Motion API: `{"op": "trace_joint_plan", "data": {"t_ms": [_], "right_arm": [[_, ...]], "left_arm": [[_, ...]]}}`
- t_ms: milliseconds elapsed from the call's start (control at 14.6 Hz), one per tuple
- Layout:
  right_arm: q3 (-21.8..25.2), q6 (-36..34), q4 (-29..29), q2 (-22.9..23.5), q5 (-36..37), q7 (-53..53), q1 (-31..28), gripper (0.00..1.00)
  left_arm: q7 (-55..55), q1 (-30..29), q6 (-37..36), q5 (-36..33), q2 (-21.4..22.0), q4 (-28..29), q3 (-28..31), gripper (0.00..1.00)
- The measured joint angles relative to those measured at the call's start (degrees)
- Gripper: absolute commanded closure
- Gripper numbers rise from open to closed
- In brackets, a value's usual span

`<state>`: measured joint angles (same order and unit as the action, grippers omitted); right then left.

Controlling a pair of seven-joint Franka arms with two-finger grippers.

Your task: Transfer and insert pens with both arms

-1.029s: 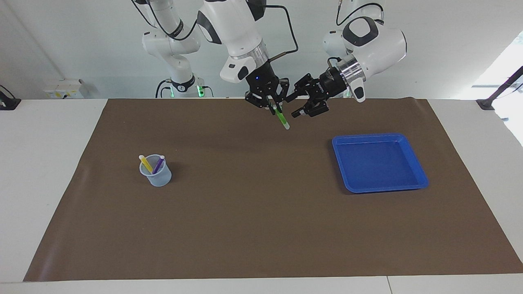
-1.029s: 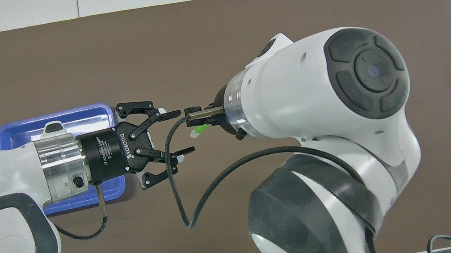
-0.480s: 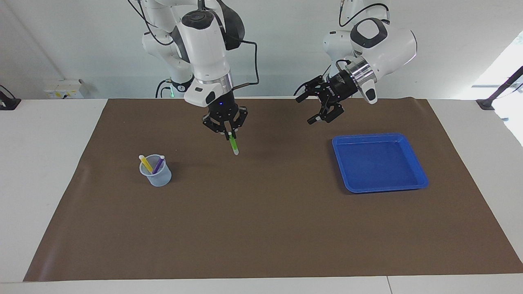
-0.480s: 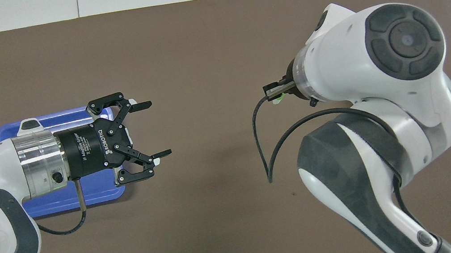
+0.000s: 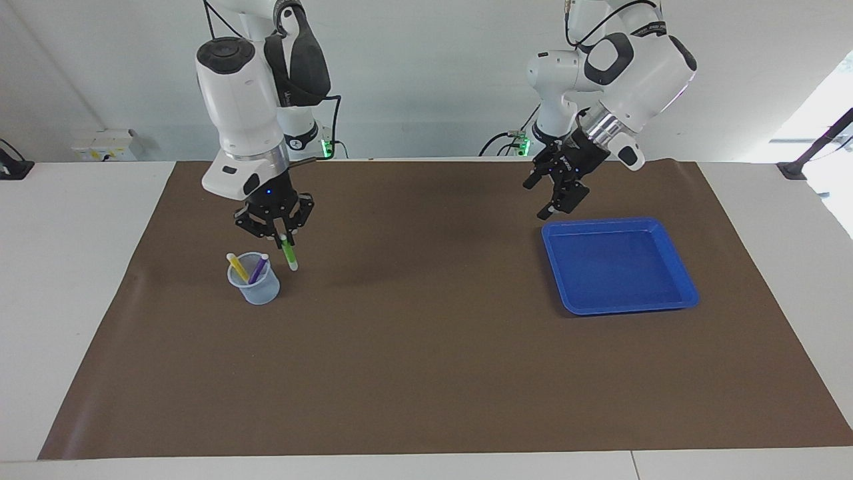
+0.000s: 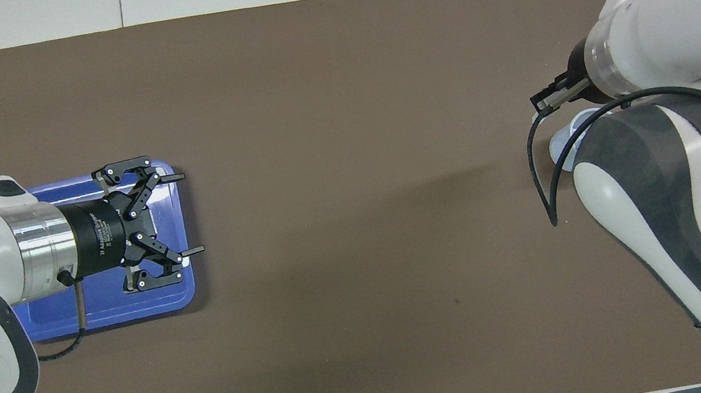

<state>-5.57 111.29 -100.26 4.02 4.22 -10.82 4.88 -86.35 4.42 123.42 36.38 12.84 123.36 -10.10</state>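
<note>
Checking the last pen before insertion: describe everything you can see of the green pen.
The green pen is a short, slim marker with a bright green barrel and a pale whitish lower end, plastic by its look. It hangs nearly upright, slightly tilted, pinched at its top by the shut right gripper. It is in the air beside the translucent cup, not yet in it, touching nothing else. The overhead view hides it under the right arm.

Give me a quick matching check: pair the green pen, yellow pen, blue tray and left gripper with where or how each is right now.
Things:
1. green pen
2. yellow pen
3. blue tray
4. left gripper

States:
A. standing in the clear cup
B. empty, on the brown mat
C. open, over the tray's edge
D. held by the right gripper, beside the cup

Pairs: 1-D, 2-A, 3-B, 4-C
</note>
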Motion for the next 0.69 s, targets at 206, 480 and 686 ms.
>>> {"op": "trace_joint_plan", "data": {"t_ms": [206,480,686], "right_arm": [[2.7,0.0,-2.5,-0.9,0.0,-3.8,0.0,1.0],[6.1,1.4,-5.8,-2.4,0.1,-8.7,0.0,1.0],[8.0,8.6,-10.2,-3.4,0.1,-11.1,0.0,1.0]], "left_arm": [[3.7,-3.1,-0.8,-1.1,0.0,0.0,0.1,0.0],[4.3,-4.0,-0.7,-1.2,-0.1,-0.4,0.1,0.0],[5.5,-4.2,-0.7,-2.0,-0.2,-0.8,0.2,0.0]]}}
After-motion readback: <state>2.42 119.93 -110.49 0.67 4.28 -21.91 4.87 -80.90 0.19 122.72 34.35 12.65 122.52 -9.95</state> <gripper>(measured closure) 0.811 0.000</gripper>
